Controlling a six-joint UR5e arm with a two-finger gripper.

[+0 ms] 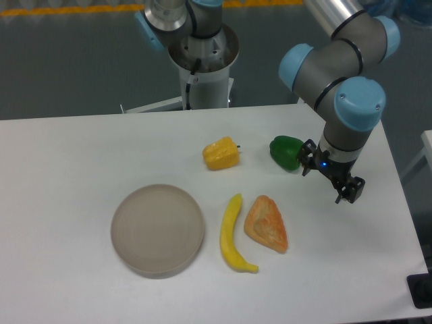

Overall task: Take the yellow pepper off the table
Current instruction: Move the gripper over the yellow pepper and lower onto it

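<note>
One yellow pepper point(221, 154) mid-table point(67, 155), bare surface around; hand point(329, 181) near right edge, open.

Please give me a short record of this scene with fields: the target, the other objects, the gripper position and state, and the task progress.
target: yellow pepper, lying on the table, free
other objects: green pepper, banana, orange wedge-shaped toy, round grey plate
gripper: gripper just right of the green pepper, holding nothing; open
progress: yellow pepper not yet grasped
</note>
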